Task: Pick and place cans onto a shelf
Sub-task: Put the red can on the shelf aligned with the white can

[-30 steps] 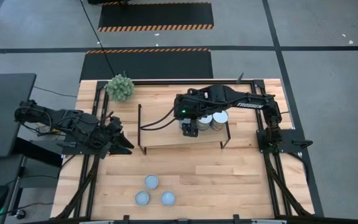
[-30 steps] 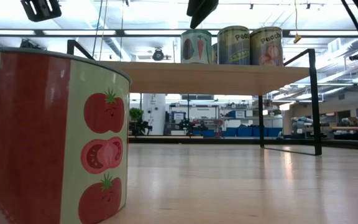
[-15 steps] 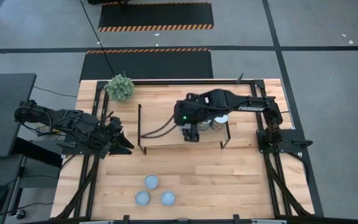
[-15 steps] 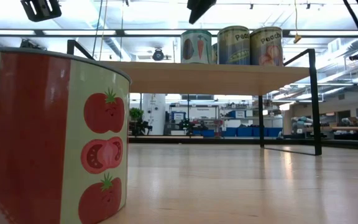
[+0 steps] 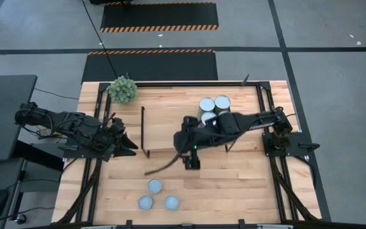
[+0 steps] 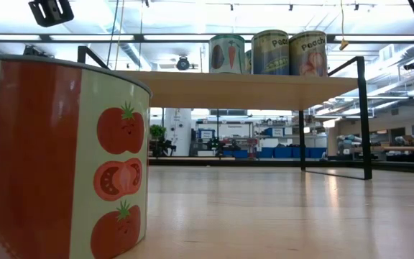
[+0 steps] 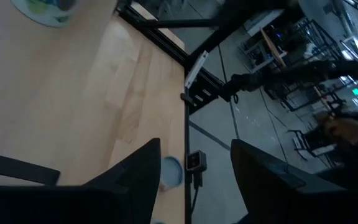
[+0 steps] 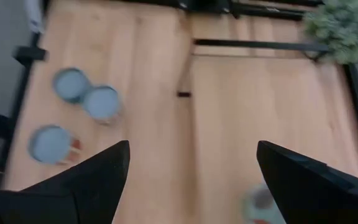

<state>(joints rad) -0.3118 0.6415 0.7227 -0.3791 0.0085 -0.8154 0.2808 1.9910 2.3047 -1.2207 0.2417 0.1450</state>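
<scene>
Right gripper (image 5: 192, 163) pulled back off shelf (image 5: 164, 133), now over bare table in front of it, fingers wide apart, empty. Cans on shelf (image 5: 213, 107) still partly hidden under right arm, grouped at its right end. Three blue-top cans (image 5: 155, 194) unmoved near front edge. My left gripper (image 5: 124, 144) parked at left, fingers partly apart, holding nothing.

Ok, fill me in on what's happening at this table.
A two-armed robot is putting cans onto a low wooden shelf. Several cans stand on the shelf's right end. Three blue-topped cans sit on the table near its front edge. The right gripper is open and empty, over the table just in front of the shelf, its wrist camera looking toward those three cans. The left gripper waits at the table's left side, holding nothing.
</scene>
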